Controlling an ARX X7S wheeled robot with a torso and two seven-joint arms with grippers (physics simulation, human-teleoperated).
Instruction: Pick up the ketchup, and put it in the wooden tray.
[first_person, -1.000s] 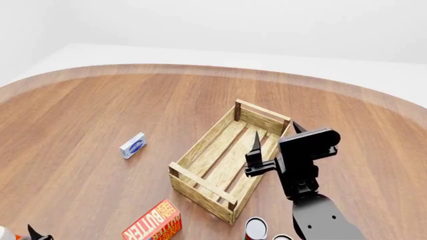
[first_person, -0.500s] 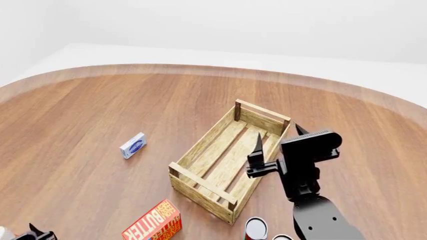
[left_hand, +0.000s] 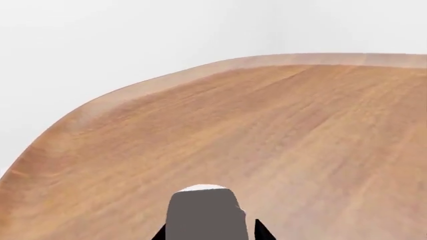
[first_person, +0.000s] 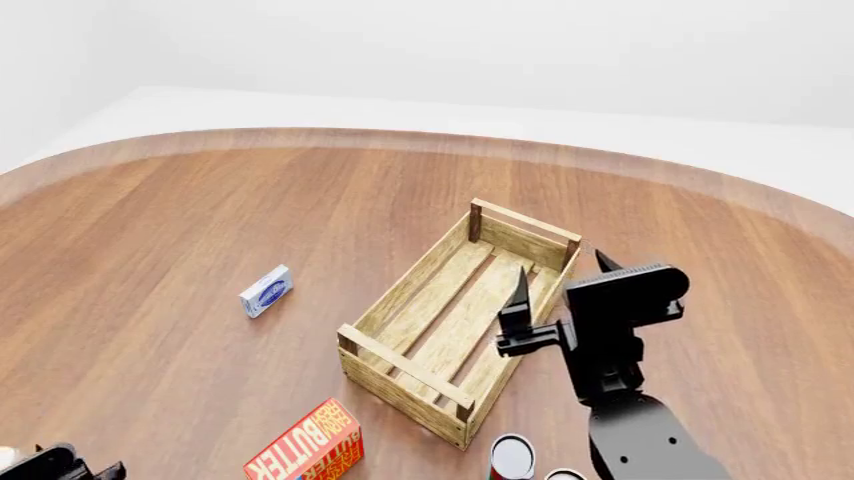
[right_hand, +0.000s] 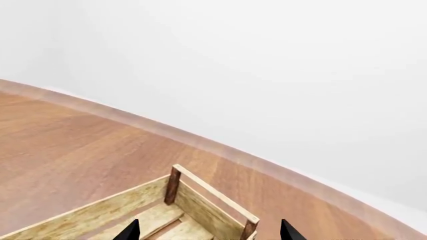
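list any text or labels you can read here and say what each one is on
"BUTTER": yellow letters on the red-orange butter box at the near table edge.
Small blue-and-white box: blue oval logo, too small to read.
Can near the wooden tray: no readable label.
Wrist views: no text.

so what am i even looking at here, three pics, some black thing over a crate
These are simulator renders of a two-armed wheeled robot at a round wooden table. One picture is taken from its head, looking down; the other two come from cameras near each gripper.

The black thing is the right gripper, open and empty beside the wooden tray, which holds nothing. Its own camera looks over the tray's far end.

The left gripper barely shows at the head view's bottom corner. Its camera shows a grey, white-topped shape between the fingers, too close to identify.

Also on the table: a small blue and white box, an orange butter box and a can.
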